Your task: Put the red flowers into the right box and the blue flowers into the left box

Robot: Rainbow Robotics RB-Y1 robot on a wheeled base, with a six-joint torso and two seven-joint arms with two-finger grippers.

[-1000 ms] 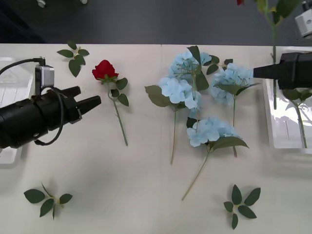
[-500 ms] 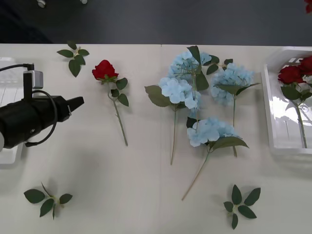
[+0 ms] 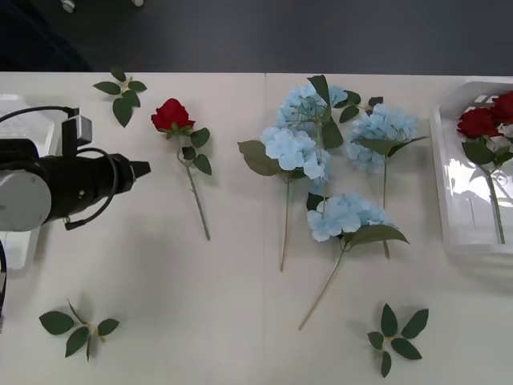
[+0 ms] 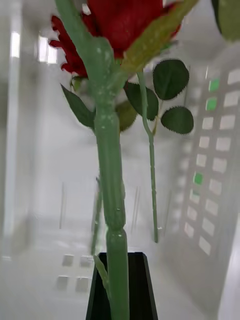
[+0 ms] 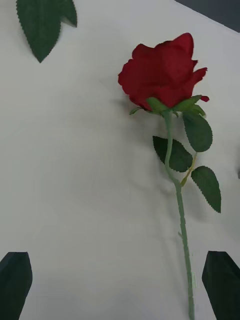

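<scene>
Your left gripper [image 5: 120, 280] has its jaws apart, hovering over the table [image 3: 240, 305] just left of the lone red rose [image 3: 173, 115]. Your right gripper [image 4: 120, 300] is clamped on a rose stem [image 4: 111, 190] over the right box [image 3: 449, 216].

On the bench [image 3: 240, 321], one rose [image 3: 173, 115] lies far left of centre, with the left tool [image 3: 138, 170] just to its left. The hydrangea clusters [image 3: 337, 160] lie grouped right of centre. The right box [image 3: 457, 208] sits at the right edge with roses [image 3: 479, 123] in it. The left box [image 3: 20, 128] sits at the left edge. Leaf sprigs [image 3: 76, 327] lie near left, near right and far left.
</scene>
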